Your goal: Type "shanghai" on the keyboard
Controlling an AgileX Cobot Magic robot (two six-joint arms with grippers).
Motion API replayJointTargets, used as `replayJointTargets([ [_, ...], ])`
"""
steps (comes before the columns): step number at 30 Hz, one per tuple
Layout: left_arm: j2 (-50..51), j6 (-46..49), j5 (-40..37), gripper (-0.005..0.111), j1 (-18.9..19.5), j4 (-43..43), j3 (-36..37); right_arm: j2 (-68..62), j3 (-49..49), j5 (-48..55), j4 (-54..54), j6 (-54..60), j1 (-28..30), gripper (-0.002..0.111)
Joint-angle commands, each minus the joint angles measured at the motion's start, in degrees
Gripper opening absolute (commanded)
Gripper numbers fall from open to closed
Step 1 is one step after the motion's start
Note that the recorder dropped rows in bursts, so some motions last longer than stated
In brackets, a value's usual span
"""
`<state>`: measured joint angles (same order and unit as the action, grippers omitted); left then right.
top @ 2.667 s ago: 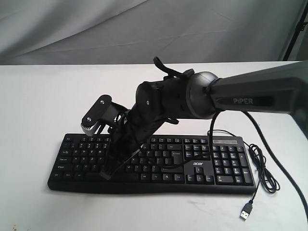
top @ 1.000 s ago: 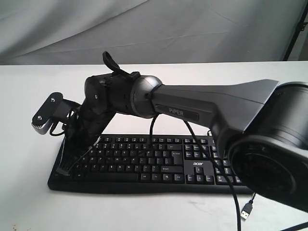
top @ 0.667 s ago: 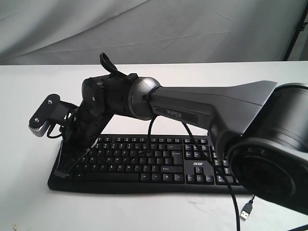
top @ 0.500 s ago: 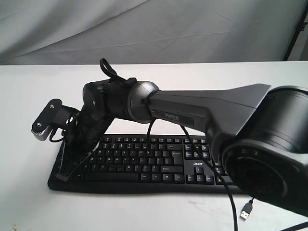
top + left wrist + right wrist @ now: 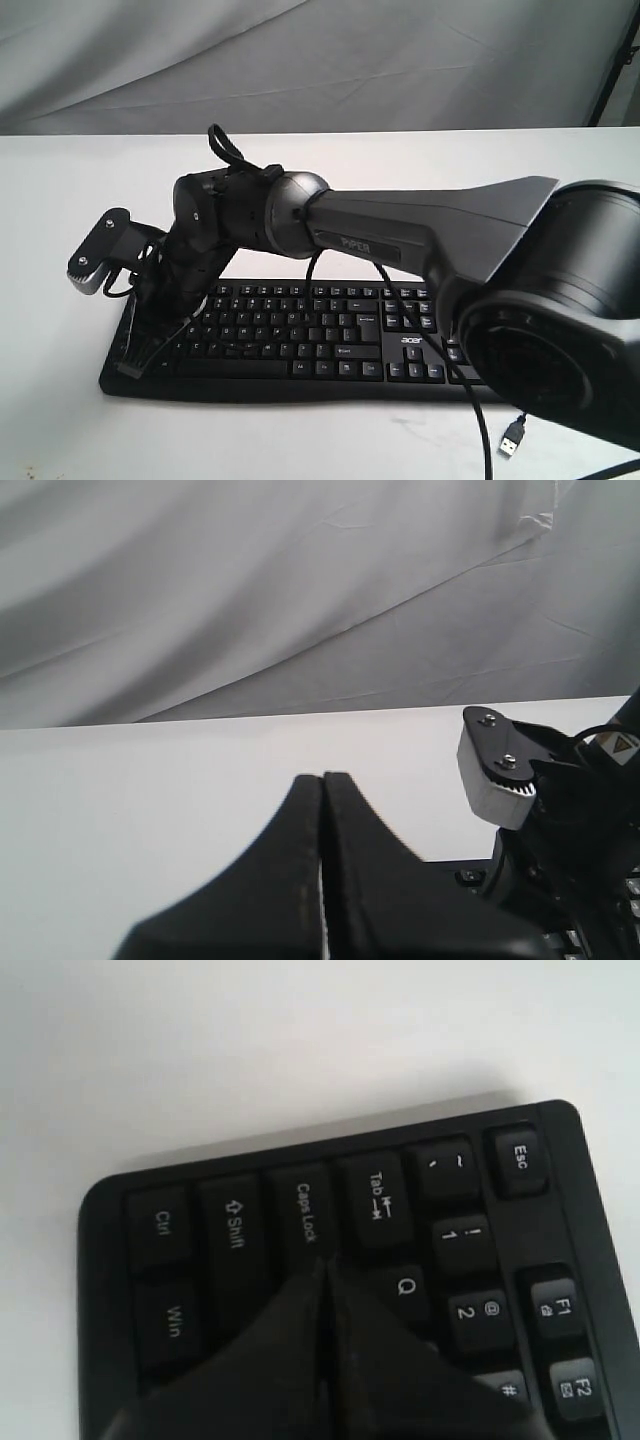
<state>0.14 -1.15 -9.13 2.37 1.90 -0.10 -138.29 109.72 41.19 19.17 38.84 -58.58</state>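
Keyboard (image 5: 330,335) keys at the left end are reached by the right gripper (image 5: 322,1275), whose fingers are pressed together with no gap. The tip is set just beside the Caps Lock key (image 5: 305,1215); contact cannot be told. The left gripper (image 5: 322,785) is likewise closed and empty. The keyboard is laid along the near side of the white table (image 5: 60,420), with its USB plug (image 5: 512,438) lying loose at the right.

Right arm (image 5: 420,235) stretched far across to the left side, wrist (image 5: 215,212) bent down, right gripper (image 5: 136,353) pinched tight and pointing down, left gripper (image 5: 322,783) pinched tight too
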Motion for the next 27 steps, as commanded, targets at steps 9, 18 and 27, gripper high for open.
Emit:
replayJointTargets([
  [9, -0.1, -0.2, 0.3, 0.0, -0.4, 0.0, 0.1, 8.2, -3.0, 4.1, -6.2, -2.9, 1.5, 0.0],
  [18, -0.1, -0.2, 0.3, 0.0, -0.4, 0.0, 0.1, 18.3, -25.6, -8.4, -2.9, -2.7, 7.2, 0.0],
  [27, -0.1, -0.2, 0.3, 0.0, -0.4, 0.0, 0.1, 19.8, -29.9, -11.8, -0.4, -1.6, 8.0, 0.0],
])
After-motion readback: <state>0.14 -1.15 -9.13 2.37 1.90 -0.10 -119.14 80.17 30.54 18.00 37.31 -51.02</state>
